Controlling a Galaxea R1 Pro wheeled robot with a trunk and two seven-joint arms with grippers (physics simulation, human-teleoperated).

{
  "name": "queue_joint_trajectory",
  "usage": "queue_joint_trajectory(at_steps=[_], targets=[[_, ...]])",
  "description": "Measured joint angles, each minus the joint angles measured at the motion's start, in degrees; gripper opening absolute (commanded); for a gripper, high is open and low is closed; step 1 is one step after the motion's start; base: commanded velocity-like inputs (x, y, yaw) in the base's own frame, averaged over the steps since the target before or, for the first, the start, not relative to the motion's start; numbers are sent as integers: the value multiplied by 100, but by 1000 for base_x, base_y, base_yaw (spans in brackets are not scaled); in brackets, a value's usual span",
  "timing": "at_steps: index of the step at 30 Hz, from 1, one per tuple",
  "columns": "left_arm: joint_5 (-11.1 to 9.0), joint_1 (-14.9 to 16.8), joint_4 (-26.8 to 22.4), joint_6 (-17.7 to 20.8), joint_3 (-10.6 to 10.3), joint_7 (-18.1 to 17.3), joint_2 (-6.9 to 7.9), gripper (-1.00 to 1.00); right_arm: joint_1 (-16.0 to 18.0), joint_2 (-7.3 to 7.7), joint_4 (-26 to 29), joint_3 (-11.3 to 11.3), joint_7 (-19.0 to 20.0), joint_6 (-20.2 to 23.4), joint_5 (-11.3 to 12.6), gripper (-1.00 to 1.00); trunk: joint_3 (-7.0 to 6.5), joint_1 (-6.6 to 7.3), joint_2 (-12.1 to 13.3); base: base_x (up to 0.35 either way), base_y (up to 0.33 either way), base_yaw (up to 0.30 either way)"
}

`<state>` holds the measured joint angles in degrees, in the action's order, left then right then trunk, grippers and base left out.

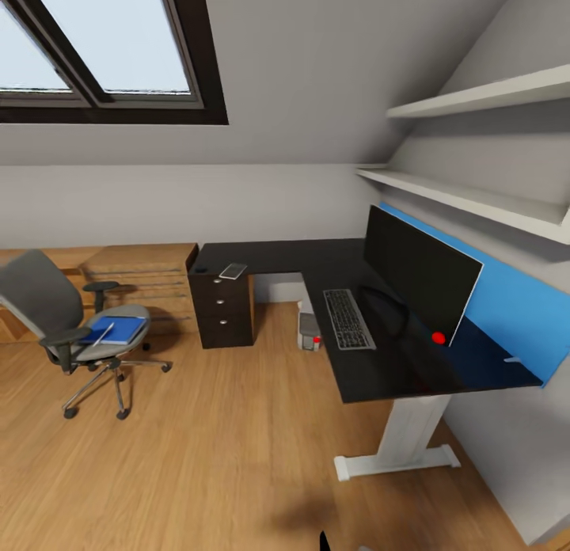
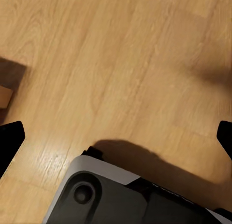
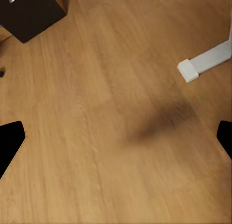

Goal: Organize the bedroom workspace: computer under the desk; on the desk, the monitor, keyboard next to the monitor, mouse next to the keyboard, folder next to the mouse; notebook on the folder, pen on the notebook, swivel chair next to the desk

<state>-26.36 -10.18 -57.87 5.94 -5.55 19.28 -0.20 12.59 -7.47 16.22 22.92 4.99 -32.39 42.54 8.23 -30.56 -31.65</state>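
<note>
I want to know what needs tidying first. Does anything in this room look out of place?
Yes. A blue folder lies on the swivel chair seat with a pen across it, and the chair stands well away from the desk. A small flat item lies skewed near the desk's back corner, far from the keyboard.

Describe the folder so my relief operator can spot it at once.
Find the grey swivel chair standing on the wood floor, apart from the black desk. The folder lies flat on its seat: bright blue and rectangular, with a thin white pen resting on it.
</note>
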Motion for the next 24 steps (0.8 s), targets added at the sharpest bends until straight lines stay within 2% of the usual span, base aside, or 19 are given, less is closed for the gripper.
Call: queue_joint_trajectory(at_steps=[7,10,16,17,22,24], targets=[[0,-1,44,0,-2,4,-4,100,0,-8,-19,-10,-27,-2,5,100,0,1,0,257,238,226],[0,-1,54,-1,-5,4,-7,100,0,-8,-25,-17,-30,-133,8,100,0,1,0,303,143,257],[51,1,127,-2,-6,3,-10,100,0,-8,-25,-3,-25,-259,3,100,0,1,0,324,20,48],[271,0,208,-2,-5,3,-25,100,1,-8,-22,3,-25,-274,-1,100,0,1,0,327,0,1],[291,1,213,-6,-5,3,-30,100,0,-8,-26,1,-25,-269,0,100,0,1,0,328,0,0],[292,0,214,-10,-5,3,-34,100,0,-8,-29,1,-25,-271,-1,100,-35,45,78,328,0,0]])
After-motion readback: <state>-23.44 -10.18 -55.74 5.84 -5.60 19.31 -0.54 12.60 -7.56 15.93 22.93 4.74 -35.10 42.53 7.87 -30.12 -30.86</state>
